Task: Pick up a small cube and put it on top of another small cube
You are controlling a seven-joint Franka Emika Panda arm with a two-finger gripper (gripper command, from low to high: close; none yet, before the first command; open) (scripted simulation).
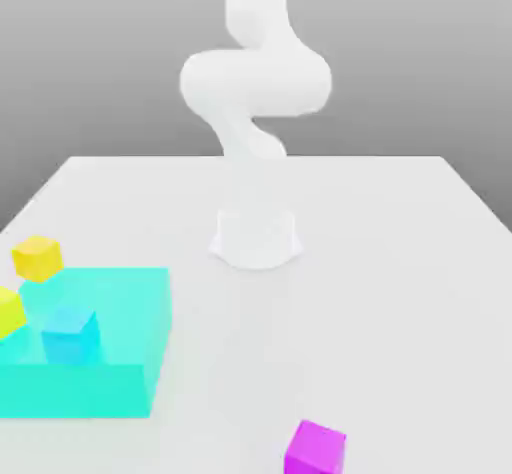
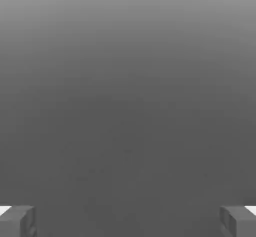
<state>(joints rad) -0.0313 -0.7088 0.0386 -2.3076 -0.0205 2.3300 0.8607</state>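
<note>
White table [image 1: 400,262], Panda arm [image 1: 255,82] on its base at the middle. Large cyan block [image 1: 120,312] by the table edge at the exterior view's left; small cyan cube [image 1: 70,334] and two yellow cubes [image 1: 37,258] [image 1: 8,312] on top of it. Small magenta cube [image 1: 315,449] on the table at the near edge, well apart from the block. Gripper [image 2: 128,221] fingers [image 2: 17,221] wide apart, nothing between.

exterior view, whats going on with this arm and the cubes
Nothing is being handled yet. The white arm stands upright at the table's far side. The gripper is open and empty. The small magenta cube sits alone near the front edge. A small cyan cube rests on the large cyan block, with two yellow cubes nearby.
</note>
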